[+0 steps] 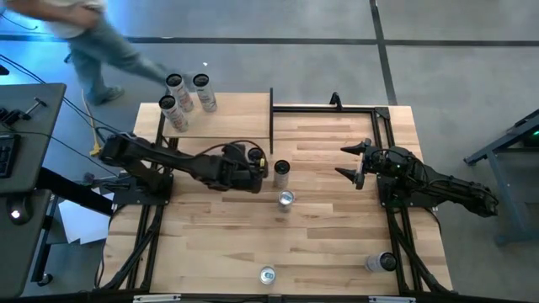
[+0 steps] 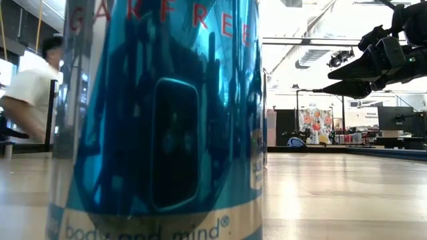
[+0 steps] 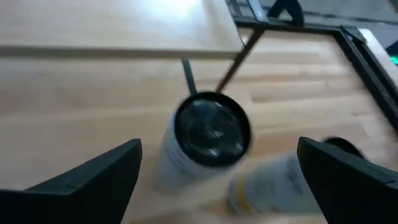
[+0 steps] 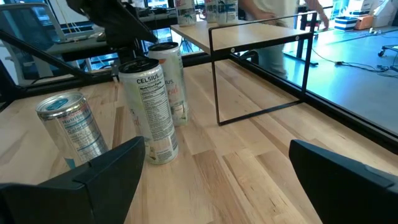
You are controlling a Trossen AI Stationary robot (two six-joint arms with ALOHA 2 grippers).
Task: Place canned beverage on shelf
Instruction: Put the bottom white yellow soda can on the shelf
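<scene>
Near the bench's middle, the left pincer stands wide, its fingers apart with nothing between them, just beside an upright can. A second can stands close by. Three cans stand on the shelf at the far left corner. Two more cans sit at the near edge. Off to the right, the right pincer hangs wide and empty. A person walks past beyond the bench.

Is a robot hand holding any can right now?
No. The left gripper is open beside a can, and the right gripper is open and empty.
</scene>
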